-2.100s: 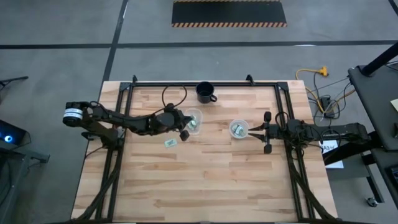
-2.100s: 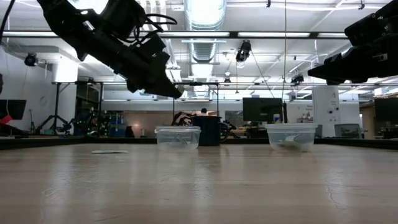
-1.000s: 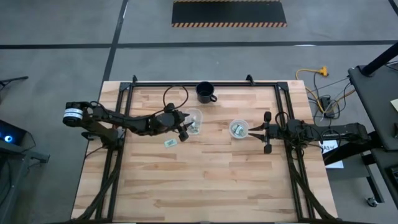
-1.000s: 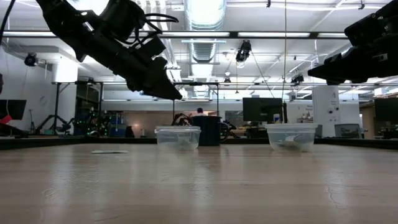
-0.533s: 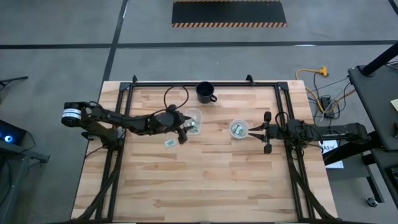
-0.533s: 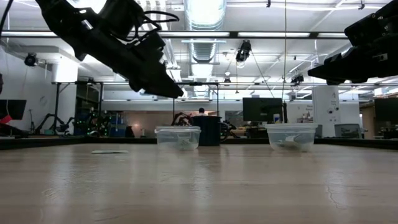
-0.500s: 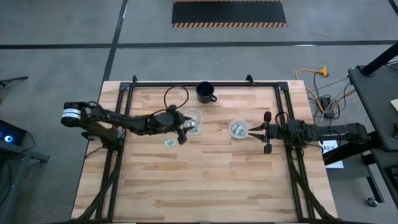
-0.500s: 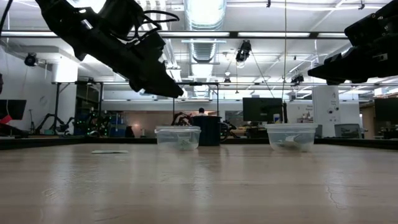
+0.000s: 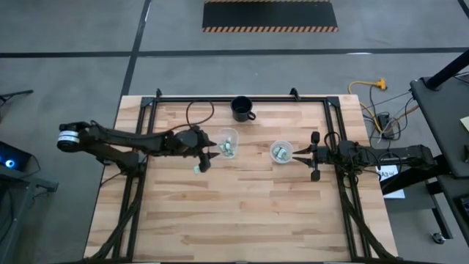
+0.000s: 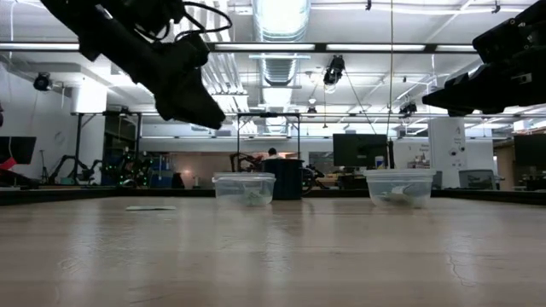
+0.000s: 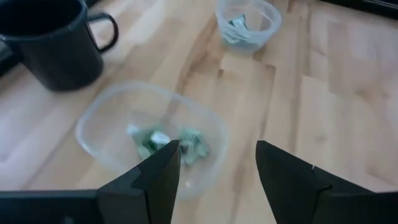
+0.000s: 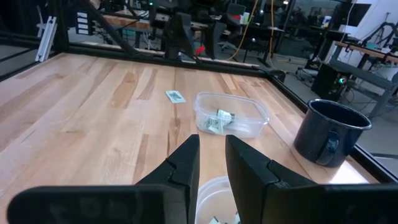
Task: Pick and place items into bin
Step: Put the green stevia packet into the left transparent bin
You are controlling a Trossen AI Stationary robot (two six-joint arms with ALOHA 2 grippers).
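Wooden table: one packet loose, just beside my left gripper, fingers spread, empty. Others in two cups. Right gripper waits, nearly closed. Risk: flat packet skids under fingertips, or I knock the near cup.

No legible text, labels, brands, numbers or signs appear in the four camera views, except a partly hidden white sign with printed characters by the right arm's base.

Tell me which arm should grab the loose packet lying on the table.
Left. The left gripper hangs open just above the loose packet, beside the nearer clear cup. The right gripper waits beyond the other clear cup, with both cups between it and the packet.
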